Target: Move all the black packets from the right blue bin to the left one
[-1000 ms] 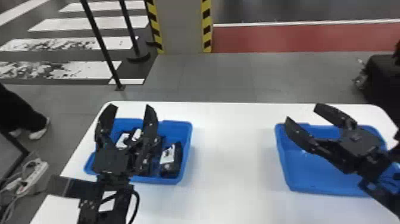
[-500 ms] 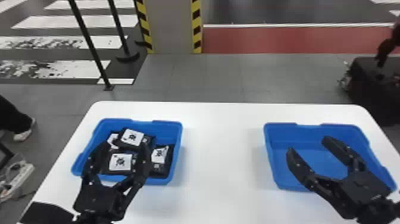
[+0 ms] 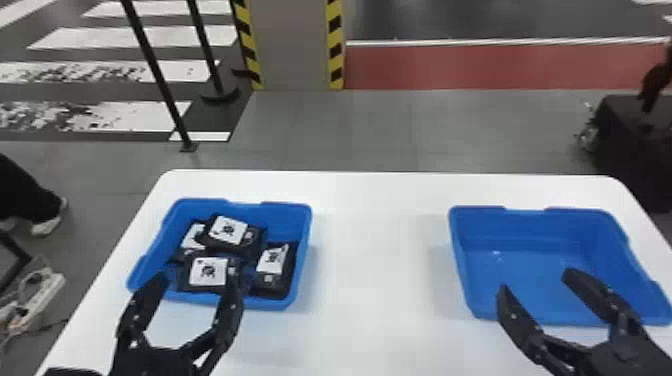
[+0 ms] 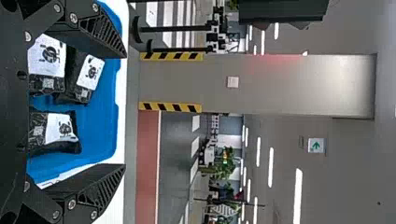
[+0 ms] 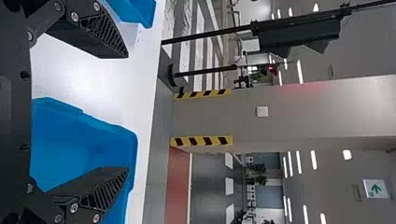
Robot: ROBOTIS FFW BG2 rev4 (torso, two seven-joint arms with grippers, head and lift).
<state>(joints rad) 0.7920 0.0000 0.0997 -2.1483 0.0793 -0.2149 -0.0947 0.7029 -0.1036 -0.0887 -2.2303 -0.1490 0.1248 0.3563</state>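
Left claw [image 3: 198, 274] and right claw [image 3: 537, 281] have drawn back — fingers apart, one by the near edge of the left bin [image 3: 270, 212], the other well right of it. Inside, four black packets [image 3: 227, 232] — transfer looks finished.

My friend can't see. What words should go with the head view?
Four black packets lie in the left blue bin; the right blue bin looks empty. Both sit on a white table, the left gripper by the left bin, the right gripper by the right one, fingers open.
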